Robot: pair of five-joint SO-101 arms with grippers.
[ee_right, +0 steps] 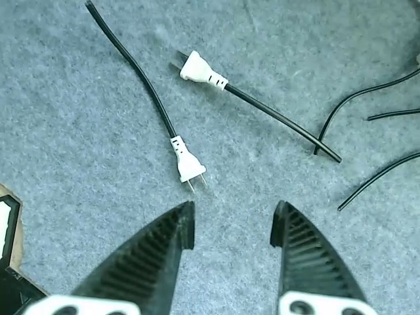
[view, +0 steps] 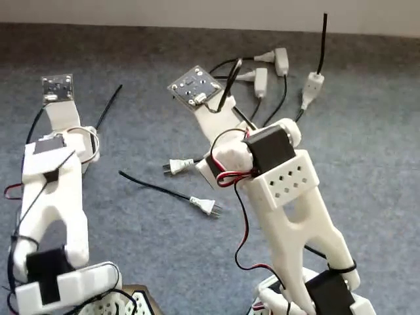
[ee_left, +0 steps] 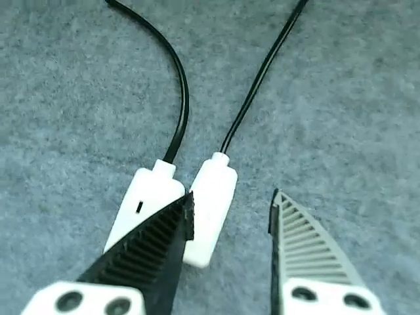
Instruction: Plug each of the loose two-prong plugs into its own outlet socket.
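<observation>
Jaws gape on both — left gripper (ee_left: 233, 197) by two sockets (ee_left: 216, 187), right gripper (ee_right: 234, 209) above two plugs (ee_right: 187, 164).

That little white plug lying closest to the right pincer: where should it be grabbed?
Grip the plug by its white body, behind the prongs, pinching the two long sides. Probably come down from above: it lies flat on the carpet, prongs toward the open right pincer.

Two loose plugs are counted: near plug (view: 207, 207), far plug (view: 172, 166). Three white corded sockets are counted farther back: first socket (view: 260, 80), second socket (view: 281, 61), third socket (view: 314, 84). Two arms are counted: one arm (view: 49, 197), other arm (view: 289, 190).
</observation>
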